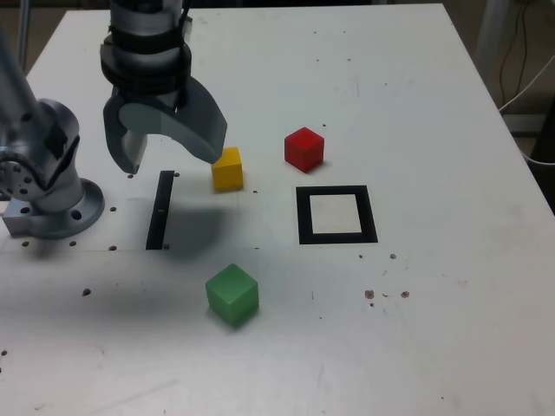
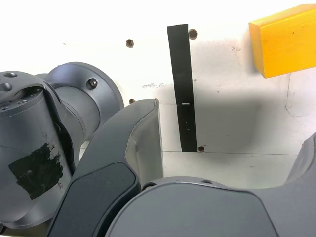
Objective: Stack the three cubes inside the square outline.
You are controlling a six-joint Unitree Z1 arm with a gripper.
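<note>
Three cubes rest apart on the white table. The yellow cube [image 1: 228,169] [image 2: 284,39] lies just to the exterior view's right of my gripper [image 1: 172,152], whose jaws hang open above the table with nothing between them. The red cube [image 1: 304,148] sits further right, behind the square outline [image 1: 336,215], a black frame with a white centre that holds nothing. The green cube [image 1: 232,294] lies nearer the front. None of the cubes touches the gripper.
A narrow black strip [image 1: 160,209] [image 2: 181,84] lies on the table under the gripper. The arm's grey base [image 1: 43,186] stands at the exterior view's left. Small dark specks dot the table [image 1: 416,104]. Cables hang beyond the table's far right edge.
</note>
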